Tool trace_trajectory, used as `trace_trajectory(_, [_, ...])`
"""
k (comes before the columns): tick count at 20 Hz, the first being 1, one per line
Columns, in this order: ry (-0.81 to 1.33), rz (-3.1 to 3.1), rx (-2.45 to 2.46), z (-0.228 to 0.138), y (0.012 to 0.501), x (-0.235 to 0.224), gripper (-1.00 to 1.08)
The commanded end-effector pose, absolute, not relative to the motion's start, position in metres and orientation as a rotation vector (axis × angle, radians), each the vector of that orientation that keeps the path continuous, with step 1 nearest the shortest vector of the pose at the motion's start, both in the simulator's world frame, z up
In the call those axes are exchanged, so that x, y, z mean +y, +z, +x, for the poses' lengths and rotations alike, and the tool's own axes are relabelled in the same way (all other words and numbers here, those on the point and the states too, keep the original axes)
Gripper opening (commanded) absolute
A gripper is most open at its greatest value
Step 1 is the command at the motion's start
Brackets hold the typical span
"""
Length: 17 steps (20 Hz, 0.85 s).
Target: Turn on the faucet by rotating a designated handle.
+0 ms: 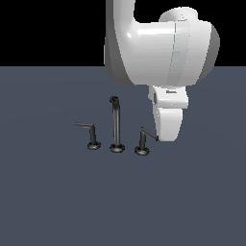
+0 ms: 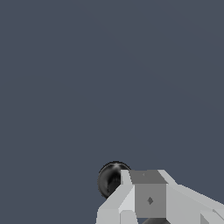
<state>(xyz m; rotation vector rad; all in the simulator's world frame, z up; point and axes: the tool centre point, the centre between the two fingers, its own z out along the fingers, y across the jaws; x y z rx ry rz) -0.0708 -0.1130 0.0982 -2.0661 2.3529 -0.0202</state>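
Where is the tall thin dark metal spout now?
In the exterior view, the tall thin dark metal spout stands mid-floor between two L-shaped handles.

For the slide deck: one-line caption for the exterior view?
Panda arm's tool at the lever tip of the faucet's handle on the exterior view's right, beside the tall spout and second handle.

Glossy dark metal faucet (image 1: 115,126)

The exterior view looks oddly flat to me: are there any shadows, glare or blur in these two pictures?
Exterior view: sharp, evenly lit, no cast shadows under the faucet on the grey floor; soft sheen on the white arm; black band above. Wrist view: a bright glint on a dark round part beside the tool, jagged edges, no blur.
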Motion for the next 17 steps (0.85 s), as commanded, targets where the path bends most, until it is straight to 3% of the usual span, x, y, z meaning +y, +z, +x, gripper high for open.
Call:
trace_trajectory(1, [-0.002, -2.076, 2.356, -0.086, 0.098, -0.107, -1.00])
trace_trajectory(5, [-0.010, -2.061, 2.366, -0.088, 0.098, -0.112, -1.00])
trace_trajectory(17, [0.000, -2.074, 2.359, -0.109, 0.098, -0.061, -1.00])
